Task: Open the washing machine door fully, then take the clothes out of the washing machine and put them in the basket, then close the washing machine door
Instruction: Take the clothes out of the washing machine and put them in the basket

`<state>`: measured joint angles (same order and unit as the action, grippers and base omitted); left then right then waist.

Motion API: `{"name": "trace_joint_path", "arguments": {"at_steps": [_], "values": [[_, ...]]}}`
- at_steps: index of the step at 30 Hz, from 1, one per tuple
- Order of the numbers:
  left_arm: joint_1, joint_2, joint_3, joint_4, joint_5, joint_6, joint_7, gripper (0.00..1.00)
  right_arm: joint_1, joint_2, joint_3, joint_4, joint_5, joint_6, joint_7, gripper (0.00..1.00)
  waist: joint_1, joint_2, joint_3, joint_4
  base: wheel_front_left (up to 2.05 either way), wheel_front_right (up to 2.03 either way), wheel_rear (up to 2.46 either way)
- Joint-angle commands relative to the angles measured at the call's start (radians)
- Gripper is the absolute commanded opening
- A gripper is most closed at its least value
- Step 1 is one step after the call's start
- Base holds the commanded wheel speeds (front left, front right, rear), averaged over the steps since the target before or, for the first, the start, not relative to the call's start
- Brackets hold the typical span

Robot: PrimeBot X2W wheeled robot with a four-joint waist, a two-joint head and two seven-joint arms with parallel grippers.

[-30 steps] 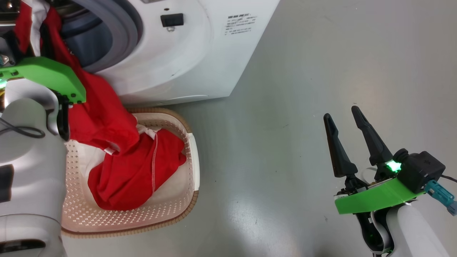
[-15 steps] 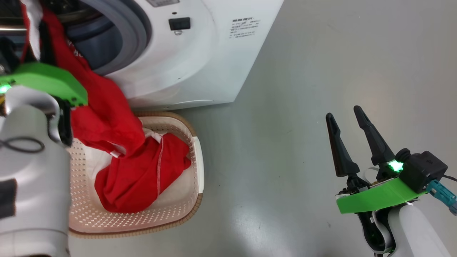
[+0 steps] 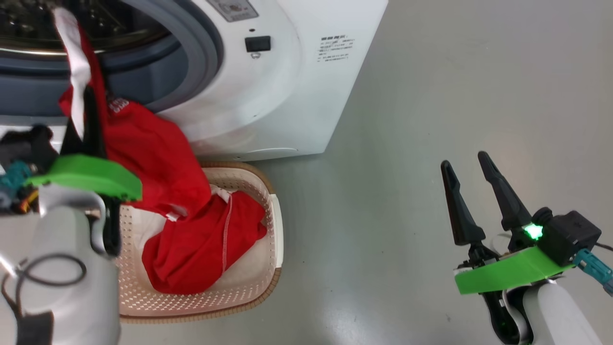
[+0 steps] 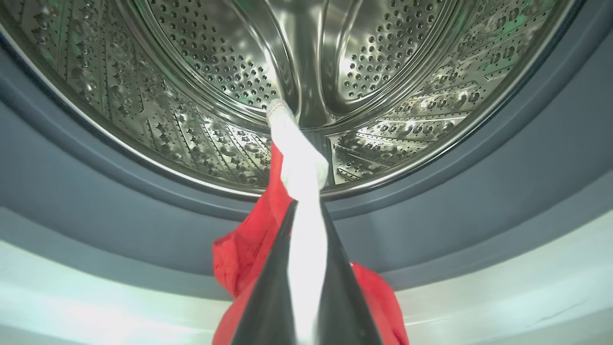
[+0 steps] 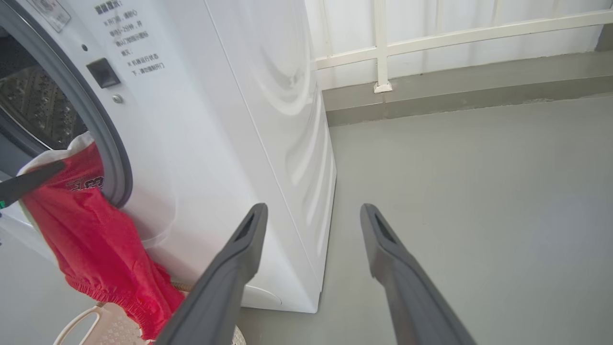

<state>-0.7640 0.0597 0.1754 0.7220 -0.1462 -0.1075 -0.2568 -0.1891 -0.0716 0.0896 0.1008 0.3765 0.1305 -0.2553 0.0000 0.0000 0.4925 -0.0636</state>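
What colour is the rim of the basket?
Brown, woven-looking, around the cream basket; the head view shows it best.

A smooth matte grey floor [image 3: 412, 143] with a faint sheen fills the head view from one o'clock round to six o'clock. A soft pale patch of reflected light [image 3: 498, 143] lies on it at about six o'clock. In the right wrist view the same floor spreads from three to five o'clock. At one o'clock a low grey concrete kerb [image 5: 455, 91] runs along its far edge. Above the kerb stands a white panelled wall [image 5: 431, 19], crossed by a white horizontal rail [image 5: 479, 34] and a white upright post [image 5: 381, 43], whose small white foot [image 5: 383, 87] rests on the kerb.
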Motion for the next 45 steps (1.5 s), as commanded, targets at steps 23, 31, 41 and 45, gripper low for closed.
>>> {"name": "trace_joint_path", "arguments": {"at_steps": [23,31,41,45], "values": [[0.431,-0.009,-0.053,-0.274,-0.084,-0.018,-0.005,0.0,0.039,-0.006,0.009,-0.026,0.002,0.0,-0.006,1.0,0.0,0.0,-0.013,0.025,0.0,0.0,0.0],[0.412,-0.009,-0.107,-0.165,-0.129,-0.008,-0.005,0.0,0.03,-0.006,0.005,-0.026,-0.001,0.0,-0.006,1.0,0.0,0.0,0.019,0.016,0.0,0.0,0.0],[0.328,-0.009,-0.105,-0.014,-0.104,-0.01,-0.005,0.0,0.008,-0.001,0.005,-0.027,-0.01,0.0,-0.006,1.0,0.0,0.0,0.078,0.001,0.0,0.0,0.0],[0.29,-0.009,-0.1,0.044,-0.095,-0.012,-0.005,0.0,-0.004,0.001,0.002,-0.029,-0.015,0.0,-0.006,1.0,0.0,0.0,0.105,-0.004,0.0,0.0,0.0]]}}
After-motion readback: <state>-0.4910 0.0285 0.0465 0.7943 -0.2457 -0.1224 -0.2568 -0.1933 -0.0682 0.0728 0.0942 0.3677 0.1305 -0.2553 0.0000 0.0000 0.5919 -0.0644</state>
